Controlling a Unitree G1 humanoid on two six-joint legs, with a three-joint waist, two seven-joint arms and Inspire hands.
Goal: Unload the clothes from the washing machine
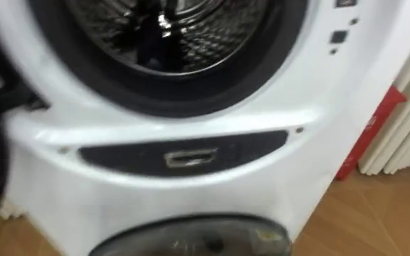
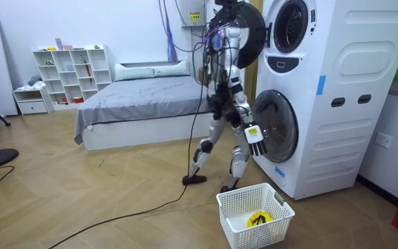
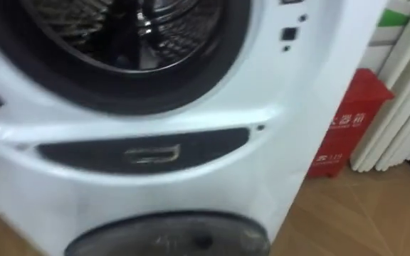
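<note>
Facing the washing machine (image 2: 337,104), the robot is dangling its right hand (image 2: 254,135) mid-frame, fingers loose; it is probably needing a centred reach into the upper-frame drum (image 1: 191,28).

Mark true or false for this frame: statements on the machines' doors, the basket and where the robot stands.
1. The upper machine's door is open. True.
2. The white basket on the floor is empty. False: a yellow item lies in it.
3. The lower machine's door is swung wide open. False: it is shut.
4. The robot stands right in front of the stacked machines, with the basket on the floor by its feet. True.
</note>
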